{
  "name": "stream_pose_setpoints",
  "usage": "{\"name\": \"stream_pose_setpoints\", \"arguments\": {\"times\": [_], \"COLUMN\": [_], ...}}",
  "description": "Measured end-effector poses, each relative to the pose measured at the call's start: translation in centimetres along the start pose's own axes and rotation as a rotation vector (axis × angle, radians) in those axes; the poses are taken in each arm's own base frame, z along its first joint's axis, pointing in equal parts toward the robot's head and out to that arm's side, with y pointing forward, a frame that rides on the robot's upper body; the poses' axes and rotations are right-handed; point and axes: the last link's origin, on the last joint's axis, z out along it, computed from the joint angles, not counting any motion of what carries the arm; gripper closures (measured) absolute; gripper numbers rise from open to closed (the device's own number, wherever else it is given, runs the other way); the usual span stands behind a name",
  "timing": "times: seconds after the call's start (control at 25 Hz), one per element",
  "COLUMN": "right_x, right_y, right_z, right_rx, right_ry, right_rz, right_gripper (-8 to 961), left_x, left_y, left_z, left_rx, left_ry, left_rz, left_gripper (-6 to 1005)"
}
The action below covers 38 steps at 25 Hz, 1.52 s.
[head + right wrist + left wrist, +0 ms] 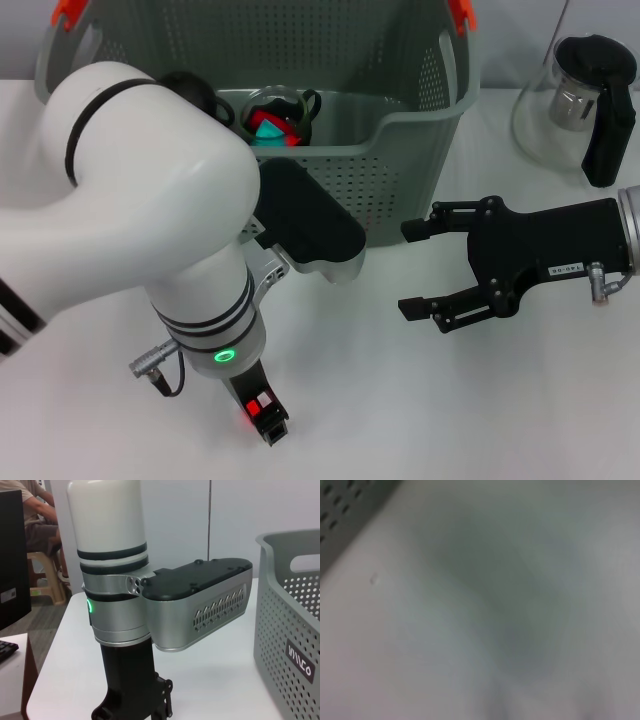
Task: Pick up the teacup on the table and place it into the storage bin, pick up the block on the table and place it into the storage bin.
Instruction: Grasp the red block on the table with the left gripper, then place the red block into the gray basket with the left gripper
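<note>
The storage bin is a grey-green perforated basket at the back centre; its wall with a black label shows in the right wrist view. Inside it lies a clear glass teacup, with a red and teal block showing against it. My left arm reaches over the table in front of the bin, and its gripper points straight down at the tabletop. My right gripper hovers to the right of the bin's front corner, open, with nothing between its fingers. A corner of the bin shows in the left wrist view.
A glass teapot with a black lid and handle stands at the back right. The white table spreads in front of the bin. The left arm's bulky wrist stands close beside the bin's wall.
</note>
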Motion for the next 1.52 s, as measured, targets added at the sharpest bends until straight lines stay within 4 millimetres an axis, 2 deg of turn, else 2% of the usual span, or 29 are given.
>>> {"name": "stream_pose_setpoints", "arguments": {"times": [0.08, 0.36, 0.56, 1.24, 1.52], "right_x": [0.0, 0.0, 0.0, 0.1, 0.2], "right_y": [0.0, 0.0, 0.0, 0.1, 0.1], "right_z": [0.0, 0.0, 0.0, 0.0, -0.1], "right_rx": [0.001, 0.001, 0.001, 0.000, 0.004], "right_ry": [-0.001, -0.002, -0.001, -0.003, -0.003], "right_rz": [0.001, 0.001, 0.001, 0.005, 0.008], "right_gripper": [9, 9, 9, 8, 8], "left_x": [0.0, 0.0, 0.0, 0.1, 0.3], "left_y": [0.0, 0.0, 0.1, 0.3, -0.4], "left_z": [0.0, 0.1, 0.2, -0.1, -1.7], "left_rx": [0.001, 0.006, 0.009, 0.009, 0.036], "left_ry": [0.000, -0.012, -0.016, -0.015, 0.012], "left_rz": [0.001, 0.009, 0.017, 0.019, 0.015], "left_gripper": [339, 643, 819, 819, 819]}}
